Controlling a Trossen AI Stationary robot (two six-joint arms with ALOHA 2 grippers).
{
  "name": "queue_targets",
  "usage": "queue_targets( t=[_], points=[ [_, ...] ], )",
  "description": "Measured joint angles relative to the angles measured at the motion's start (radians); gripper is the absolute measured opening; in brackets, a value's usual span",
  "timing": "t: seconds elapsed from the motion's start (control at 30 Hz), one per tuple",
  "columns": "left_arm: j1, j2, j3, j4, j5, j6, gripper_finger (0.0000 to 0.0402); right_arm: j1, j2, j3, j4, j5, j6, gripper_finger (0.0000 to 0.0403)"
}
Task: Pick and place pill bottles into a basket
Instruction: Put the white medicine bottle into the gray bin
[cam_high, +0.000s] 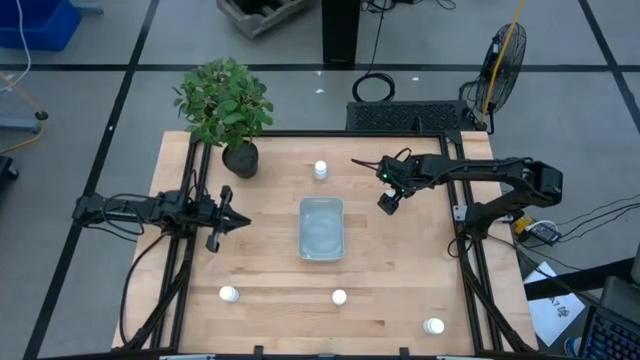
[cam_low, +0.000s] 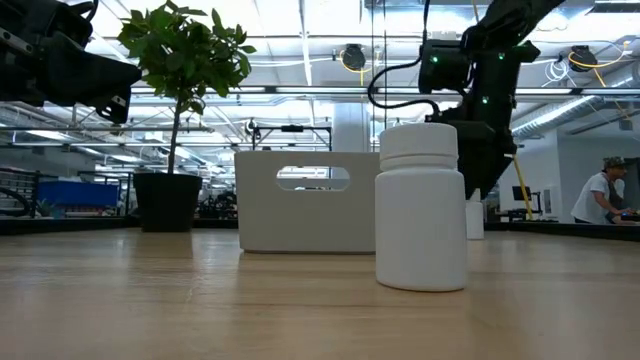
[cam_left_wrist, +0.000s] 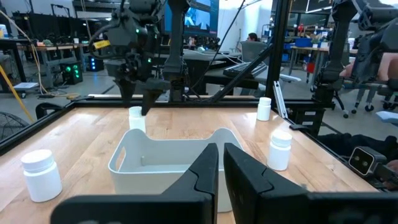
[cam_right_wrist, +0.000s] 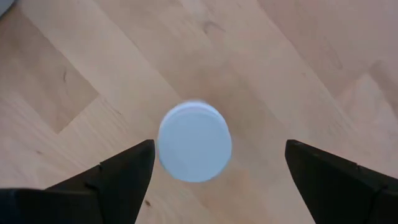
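Observation:
The pale translucent basket (cam_high: 321, 228) sits at the table's middle; it also shows in the left wrist view (cam_left_wrist: 168, 158). My right gripper (cam_high: 388, 203) hovers right of it, open and pointing down. A white-capped pill bottle (cam_right_wrist: 194, 142) stands upright on the wood between its fingers, untouched; it also shows in the left wrist view (cam_left_wrist: 135, 118). More pill bottles stand upright at the far middle (cam_high: 320, 170) and along the near edge (cam_high: 229, 294), (cam_high: 339, 297), (cam_high: 433, 326). My left gripper (cam_high: 236, 222) waits left of the basket, shut and empty.
A potted plant in a black pot (cam_high: 240, 160) stands at the far left of the table. Black frame rails (cam_high: 470, 250) run along the table's sides. Bare wood lies between the basket and the near-edge bottles. A person (cam_low: 600, 195) is in the room beyond.

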Motion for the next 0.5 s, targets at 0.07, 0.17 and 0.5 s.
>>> queue_targets(
  t=[0.07, 0.17, 0.5],
  points=[
    [0.000, 0.000, 0.000, 0.000, 0.000, 0.000, 0.0031, 0.000, 0.000, -0.013, 0.023, -0.001, -0.001, 0.0354],
    [0.000, 0.000, 0.000, 0.000, 0.000, 0.000, 0.0031, 0.000, 0.000, -0.016, 0.032, -0.014, -0.016, 0.0354],
    [0.000, 0.000, 0.000, 0.000, 0.000, 0.000, 0.0031, 0.000, 0.000, -0.016, 0.077, -0.079, -0.016, 0.0320]
  ],
)
